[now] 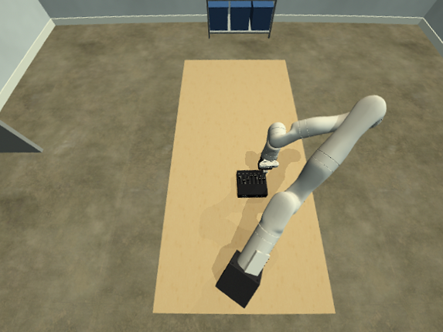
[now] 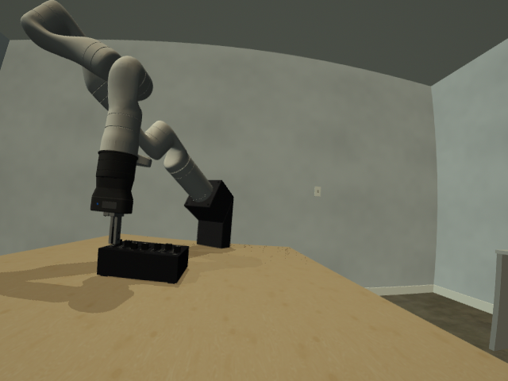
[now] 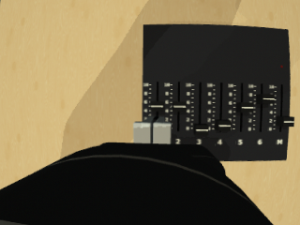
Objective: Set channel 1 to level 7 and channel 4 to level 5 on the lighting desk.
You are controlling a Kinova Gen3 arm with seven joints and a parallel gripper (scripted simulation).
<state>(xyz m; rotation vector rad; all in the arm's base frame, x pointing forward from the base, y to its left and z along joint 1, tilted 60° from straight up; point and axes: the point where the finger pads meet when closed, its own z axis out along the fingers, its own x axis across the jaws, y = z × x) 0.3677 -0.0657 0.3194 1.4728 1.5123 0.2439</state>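
Note:
The black lighting desk (image 1: pixel 251 192) (image 2: pixel 139 266) (image 3: pixel 213 51) stands flat on the wooden table (image 1: pixel 223 100) (image 2: pixel 254 324). In the wrist view it has several faders in a row. The channel 1 cap (image 3: pixel 156 107) and the channel 2 cap (image 3: pixel 179 107) sit near the middle of their tracks. The channel 4 cap (image 3: pixel 224 126) sits low, next to the channel 3 cap (image 3: pixel 202 127). My gripper (image 1: pixel 267 163) (image 2: pixel 114 240) (image 3: pixel 157 127) is shut and empty. Its fingertips point down at the near end of the channel 1 track, just below that cap.
The arm's black base (image 1: pixel 238 285) (image 2: pixel 213 217) stands on the table behind the desk. A blue shelf (image 1: pixel 244 5) stands against the far wall, off the table. My wrist body hides the desk's near edge in the wrist view.

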